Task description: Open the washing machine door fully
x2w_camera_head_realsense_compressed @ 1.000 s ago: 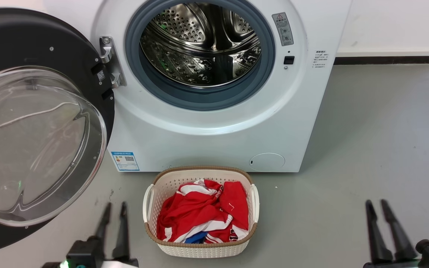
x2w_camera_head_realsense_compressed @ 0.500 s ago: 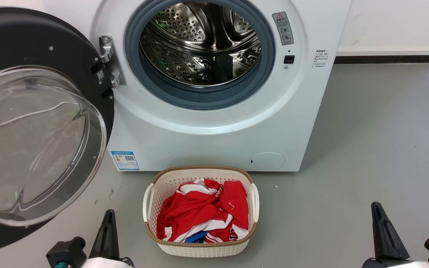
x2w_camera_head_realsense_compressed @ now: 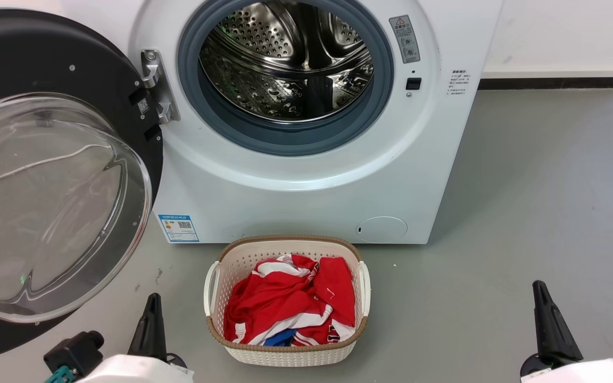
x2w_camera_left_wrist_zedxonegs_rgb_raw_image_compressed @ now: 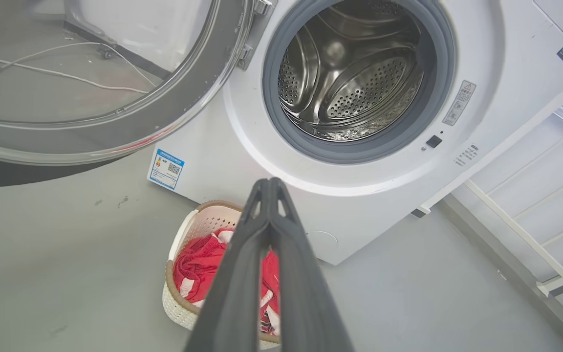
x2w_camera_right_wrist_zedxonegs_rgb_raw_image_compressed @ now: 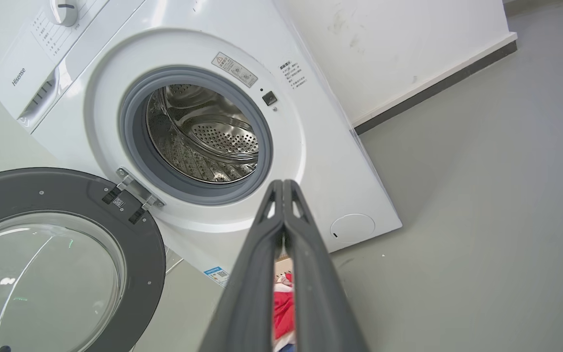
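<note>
The washing machine door (x2w_camera_head_realsense_compressed: 56, 202) stands swung wide on its hinge (x2w_camera_head_realsense_compressed: 157, 88) at the left side of the washing machine (x2w_camera_head_realsense_compressed: 296, 197). The left gripper (x2w_camera_head_realsense_compressed: 152, 306) and right gripper (x2w_camera_head_realsense_compressed: 539, 292) hang low over the floor (x2w_camera_head_realsense_compressed: 524, 186), apart from the door, each with jaws pressed together.

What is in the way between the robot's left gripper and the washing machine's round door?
Nothing visible. Only bare floor lies between the shut left gripper and the open washing machine door. The laundry basket sits off to the gripper's right.
</note>
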Controlling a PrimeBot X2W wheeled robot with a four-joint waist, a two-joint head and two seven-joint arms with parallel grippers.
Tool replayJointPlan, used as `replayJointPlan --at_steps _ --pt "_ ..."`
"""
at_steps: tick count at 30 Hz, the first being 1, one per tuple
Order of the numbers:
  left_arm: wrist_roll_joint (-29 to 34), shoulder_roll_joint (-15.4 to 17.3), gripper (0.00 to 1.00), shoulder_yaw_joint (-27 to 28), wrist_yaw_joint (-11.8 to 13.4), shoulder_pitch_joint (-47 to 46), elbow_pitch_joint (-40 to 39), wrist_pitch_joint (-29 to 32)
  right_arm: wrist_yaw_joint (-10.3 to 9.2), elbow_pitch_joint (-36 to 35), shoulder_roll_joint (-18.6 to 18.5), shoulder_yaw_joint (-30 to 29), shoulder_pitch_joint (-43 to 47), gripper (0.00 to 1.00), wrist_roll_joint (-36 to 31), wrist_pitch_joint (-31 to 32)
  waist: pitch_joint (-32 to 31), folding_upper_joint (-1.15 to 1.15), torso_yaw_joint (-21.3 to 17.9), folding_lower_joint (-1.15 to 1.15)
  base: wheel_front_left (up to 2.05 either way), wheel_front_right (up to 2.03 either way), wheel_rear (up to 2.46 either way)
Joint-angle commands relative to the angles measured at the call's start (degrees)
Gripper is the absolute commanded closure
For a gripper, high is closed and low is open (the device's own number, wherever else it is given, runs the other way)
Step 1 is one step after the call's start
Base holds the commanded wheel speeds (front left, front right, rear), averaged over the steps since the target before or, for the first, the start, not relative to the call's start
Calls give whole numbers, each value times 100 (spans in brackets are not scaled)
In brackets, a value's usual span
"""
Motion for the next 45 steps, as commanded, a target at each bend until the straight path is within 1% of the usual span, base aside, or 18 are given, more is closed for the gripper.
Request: replayJointPlan --at_steps 1,19,45 --pt "-196 2 100 43 -33 -158 -53 48 0 -36 -59 -4 -174 100 202 33 2 0 0 0 0 0 0" --pt "-1684 0 100 176 -171 -376 88 418 0 233 -95 -30 -468 100 1686 357 27 0 5 0 0 0 0" --pt "-3414 -2 100 329 -331 -635 259 855 -1 550 -101 -105 -825 100 3365 777 63 0 11 0 0 0 0"
